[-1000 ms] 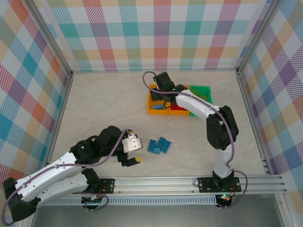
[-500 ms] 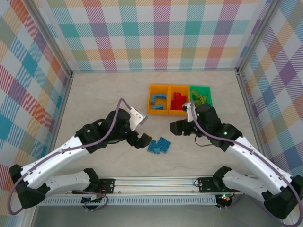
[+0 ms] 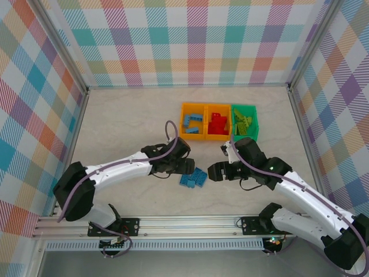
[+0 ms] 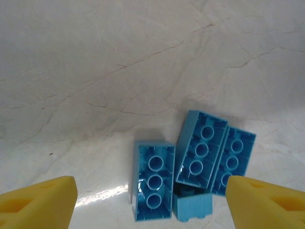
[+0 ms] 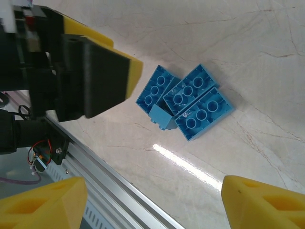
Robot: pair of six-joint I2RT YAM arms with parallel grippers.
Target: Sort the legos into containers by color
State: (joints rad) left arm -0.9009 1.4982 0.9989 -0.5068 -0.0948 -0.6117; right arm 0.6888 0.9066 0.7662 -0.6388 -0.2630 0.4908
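Nearest the arms, four blue bricks [image 3: 193,178] lie loose on the worktop [image 3: 127,127] in one tight cluster. Three are long and lie side by side, hollow side up as far as I can tell. The fourth is a small block tucked against them. I see no other loose brick on the worktop.

At the far side the three bins stand in a close row. The left orange bin [image 3: 181,121] holds a few blue pieces, the middle orange bin [image 3: 218,138] holds red bricks [image 3: 217,123], and the green bin [image 3: 257,122] holds olive-green bricks [image 3: 243,122].

I judge the sorting nearly done. Red and olive-green look finished, and only the blue cluster is left to carry to the left orange bin.

The left jaws hang just beside the cluster on its left and are spread wide. In the left wrist view the left fingertips [image 4: 38,205] sit at the bottom corners. The bricks lie in the gap between them but a little beyond, and nothing is gripped. The tips do not touch the worktop.

The right jaws hang near the cluster on its right, also wide apart and empty. The right fingertips [image 5: 262,205] frame that same cluster from above, with the left jaws just beside it.
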